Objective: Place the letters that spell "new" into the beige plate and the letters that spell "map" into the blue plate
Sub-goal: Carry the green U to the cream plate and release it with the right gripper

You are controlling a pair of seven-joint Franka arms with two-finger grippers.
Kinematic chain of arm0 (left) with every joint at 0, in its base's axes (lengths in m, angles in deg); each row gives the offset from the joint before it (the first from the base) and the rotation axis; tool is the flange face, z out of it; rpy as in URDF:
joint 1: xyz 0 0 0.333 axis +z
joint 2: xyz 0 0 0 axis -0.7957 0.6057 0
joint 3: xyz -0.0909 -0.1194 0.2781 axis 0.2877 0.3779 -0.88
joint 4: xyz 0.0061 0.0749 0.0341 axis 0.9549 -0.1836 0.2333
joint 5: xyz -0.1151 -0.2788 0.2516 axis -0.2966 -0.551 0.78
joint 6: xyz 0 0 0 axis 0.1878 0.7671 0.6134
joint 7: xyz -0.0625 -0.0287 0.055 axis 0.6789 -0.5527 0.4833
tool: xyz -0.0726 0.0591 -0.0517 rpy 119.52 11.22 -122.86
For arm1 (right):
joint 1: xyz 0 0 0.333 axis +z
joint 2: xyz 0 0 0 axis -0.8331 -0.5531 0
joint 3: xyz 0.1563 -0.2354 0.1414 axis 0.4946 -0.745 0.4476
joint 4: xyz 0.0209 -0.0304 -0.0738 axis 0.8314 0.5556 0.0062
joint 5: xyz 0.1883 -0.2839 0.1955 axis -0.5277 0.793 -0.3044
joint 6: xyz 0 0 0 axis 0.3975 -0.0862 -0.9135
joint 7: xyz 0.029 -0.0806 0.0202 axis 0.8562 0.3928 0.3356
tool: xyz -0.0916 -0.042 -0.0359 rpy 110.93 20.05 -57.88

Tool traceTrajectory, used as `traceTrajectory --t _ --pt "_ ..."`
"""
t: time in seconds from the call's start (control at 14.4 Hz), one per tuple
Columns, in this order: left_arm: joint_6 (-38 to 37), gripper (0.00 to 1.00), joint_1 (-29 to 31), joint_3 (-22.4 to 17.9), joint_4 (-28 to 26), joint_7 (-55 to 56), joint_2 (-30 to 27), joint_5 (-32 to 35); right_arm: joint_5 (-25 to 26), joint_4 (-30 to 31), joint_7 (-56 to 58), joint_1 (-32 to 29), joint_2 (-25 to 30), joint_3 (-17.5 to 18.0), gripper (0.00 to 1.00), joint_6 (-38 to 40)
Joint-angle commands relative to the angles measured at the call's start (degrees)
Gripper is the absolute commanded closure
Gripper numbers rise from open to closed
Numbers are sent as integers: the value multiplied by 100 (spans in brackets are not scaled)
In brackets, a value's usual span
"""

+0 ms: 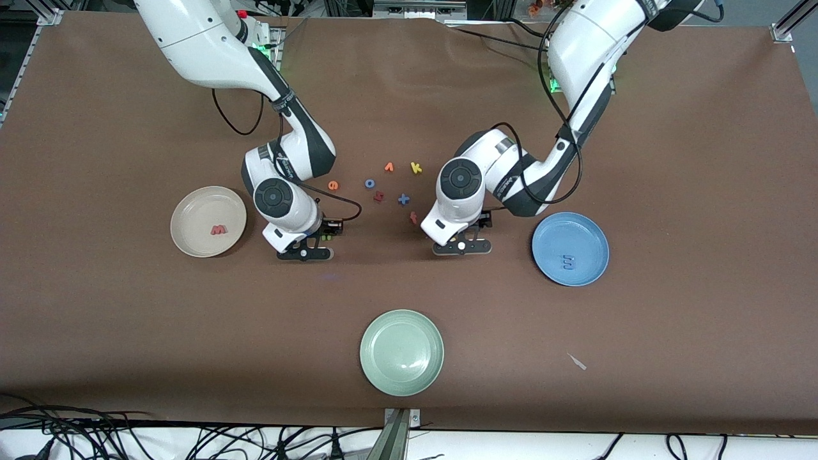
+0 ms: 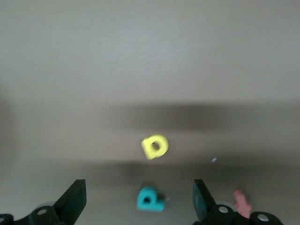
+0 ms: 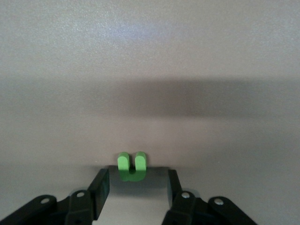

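Two letters are placed: the w [image 1: 218, 230] lies in the beige plate [image 1: 192, 246], the m [image 1: 567, 261] in the blue plate [image 1: 591, 246]. The right claw [image 3: 136, 187] is low on the worktop [image 1: 671, 160] beside the beige plate, jaws part-closed either side of the n [image 3: 131, 166], not visibly pinching it. Next it must pinch, lift and carry over the plate's rim, a short clear path. The left claw [image 2: 139, 199] hovers wide open over the p [image 2: 149, 198], with the a [image 2: 155, 146] just beside; it must drop squarely. The e [image 1: 333, 185] waits near the right arm.
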Motion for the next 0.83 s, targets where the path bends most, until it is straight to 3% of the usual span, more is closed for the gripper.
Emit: traceTrajectory --t 0.0,0.42,0.49,0.62,0.76 --pt "372 0 -43 -19 120 -159 180 176 2 -166 95 11 -132 5 58 -50" --pt "549 1 -95 -28 68 -159 312 484 10 -157 95 11 -246 5 70 -313" --pt "549 4 -95 -28 68 -159 320 466 10 -166 121 11 -246 5 78 -305" --pt "549 22 -95 -28 68 -168 347 492 10 -209 165 11 -220 5 92 -270" --pt "558 23 -60 -28 76 -351 356 501 10 -245 445 -15 -115 -3 97 18"
